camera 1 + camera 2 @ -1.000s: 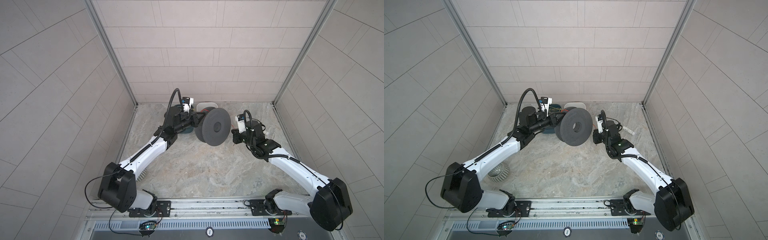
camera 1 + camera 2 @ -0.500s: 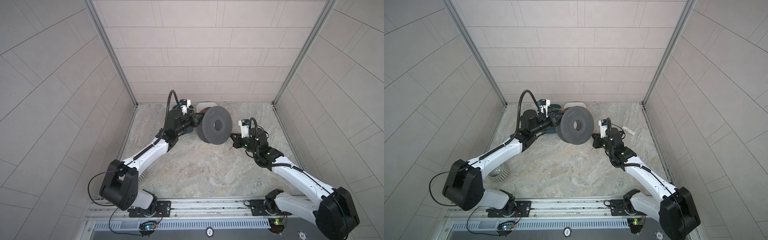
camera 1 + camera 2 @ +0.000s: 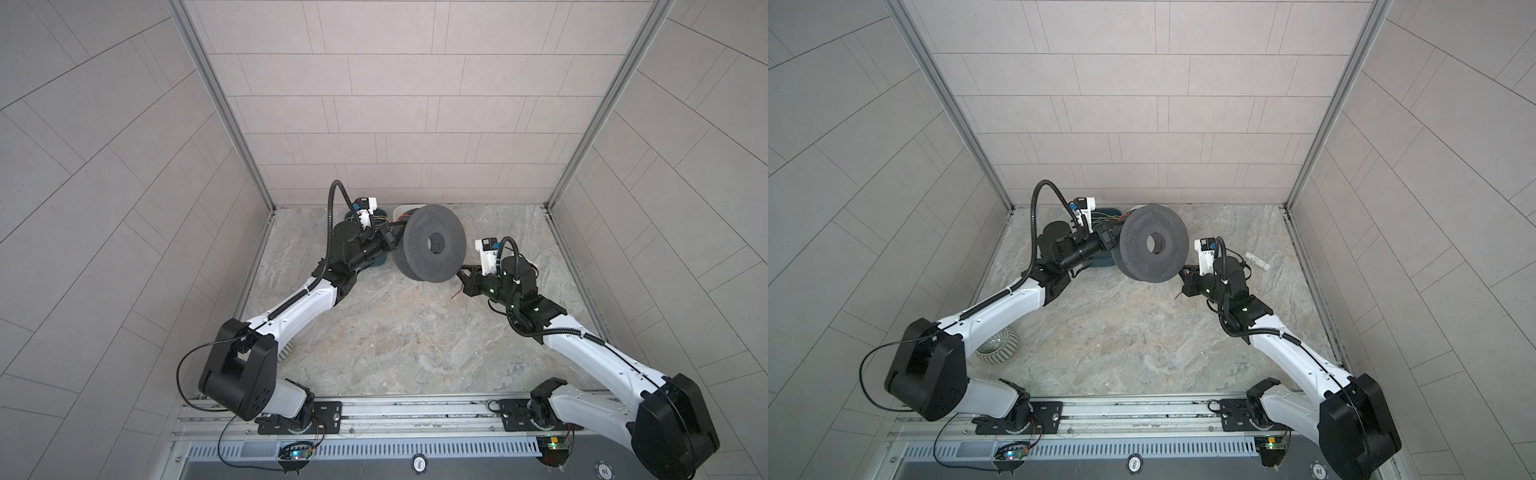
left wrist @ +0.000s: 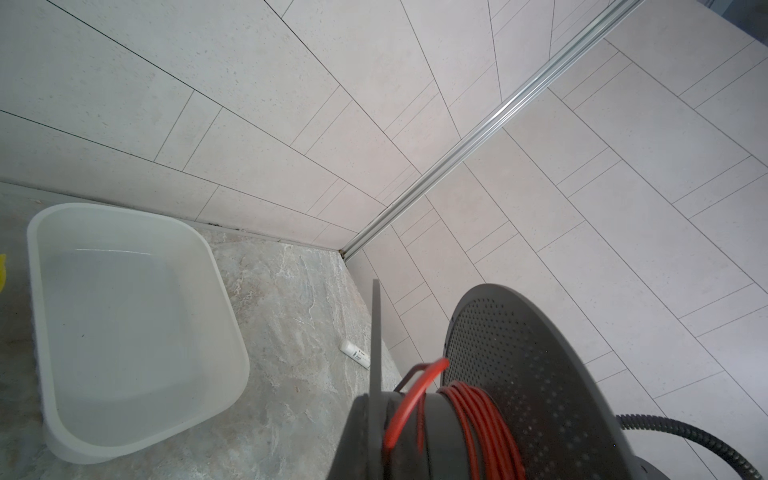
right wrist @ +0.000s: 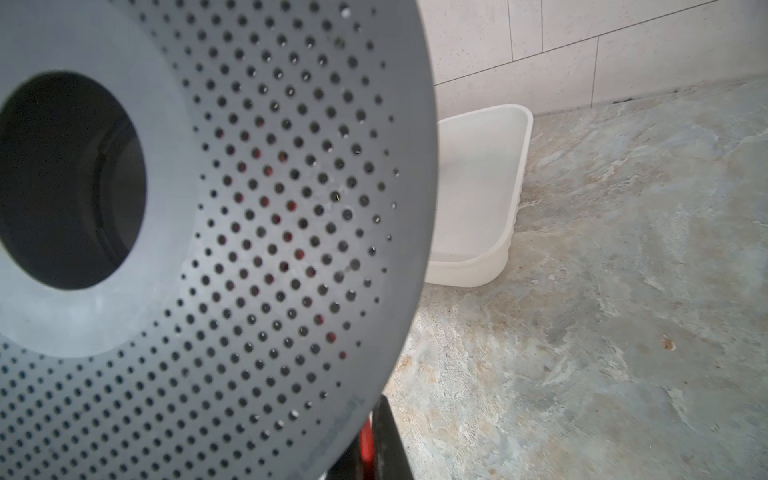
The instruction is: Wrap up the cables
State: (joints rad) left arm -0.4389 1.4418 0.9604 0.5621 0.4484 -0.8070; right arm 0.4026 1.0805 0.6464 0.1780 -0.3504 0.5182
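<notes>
A dark grey perforated spool (image 3: 432,245) (image 3: 1152,245) hangs above the floor at the back, its flange edge pinched by my shut left gripper (image 3: 394,235) (image 4: 374,419). The red-orange cable (image 4: 469,411) is wound in several turns round the hub, and one loop arches over the flange. At the spool's lower right rim, my right gripper (image 3: 462,272) (image 3: 1183,272) (image 5: 370,449) is shut on a short red stretch of the cable (image 5: 365,440). A loose cable end (image 3: 456,295) dangles just below it.
An empty white tub (image 4: 124,316) (image 5: 478,187) sits on the floor behind the spool. A dark teal bin (image 3: 1106,216) with yellow-green wires stands beside the left wrist. A small white tube (image 3: 1257,261) lies at the right and a striped bowl (image 3: 996,345) front left. Tiled walls close three sides.
The right gripper has stayed near the spool's lower right rim, keeping hold of the cable. The spool has shifted only slightly in the left gripper.
</notes>
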